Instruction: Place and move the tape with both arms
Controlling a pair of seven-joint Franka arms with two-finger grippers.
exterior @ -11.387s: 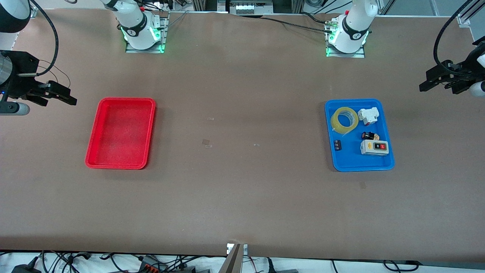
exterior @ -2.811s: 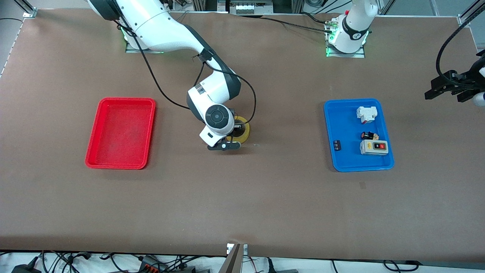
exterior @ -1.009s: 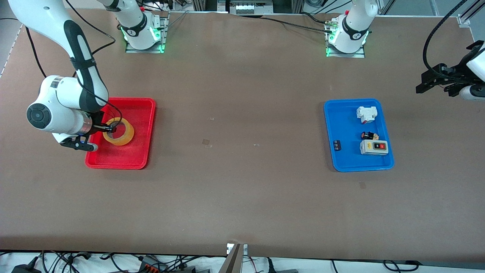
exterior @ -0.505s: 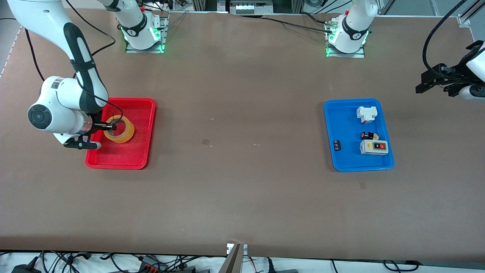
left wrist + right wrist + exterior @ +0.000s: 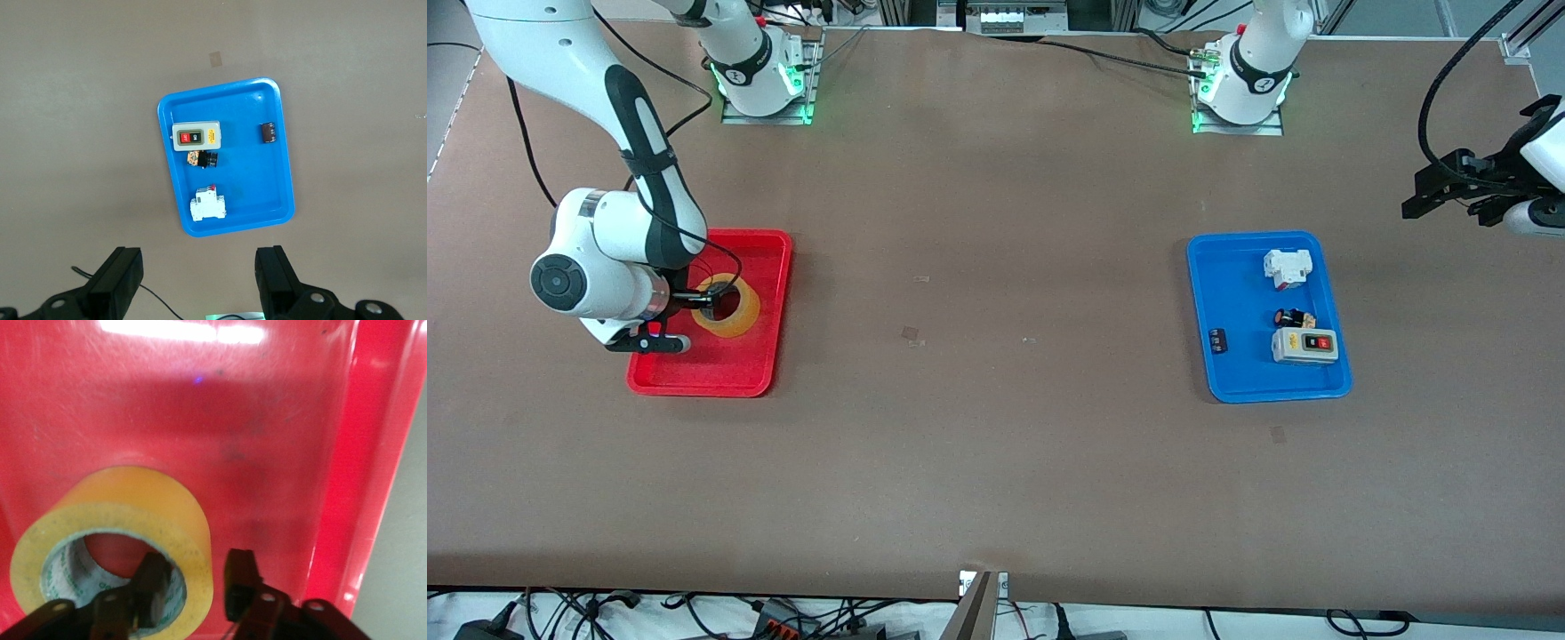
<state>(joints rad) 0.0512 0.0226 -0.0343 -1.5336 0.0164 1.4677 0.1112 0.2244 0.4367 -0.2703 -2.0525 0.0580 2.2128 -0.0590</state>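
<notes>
The yellow-amber tape (image 5: 735,315) lies in the red tray (image 5: 729,378) at the right arm's end of the table. My right gripper (image 5: 701,302) is low over it. In the right wrist view one finger of the right gripper (image 5: 197,580) is inside the ring of the tape (image 5: 133,513) and the other stands outside its wall with a gap showing, so the jaws are open. My left gripper (image 5: 1427,197) waits open and empty, high over the table edge at the left arm's end.
A blue tray (image 5: 1232,293) toward the left arm's end holds a grey switch box (image 5: 1305,346), a white breaker (image 5: 1289,268) and small black parts (image 5: 1218,339). The left wrist view looks down on the blue tray (image 5: 247,167) between the left gripper (image 5: 199,280) fingers.
The right arm has shifted the tape a little inside the red tray, toward the table's middle, and its jaws have parted from the tape's wall. The left arm has stayed still.
</notes>
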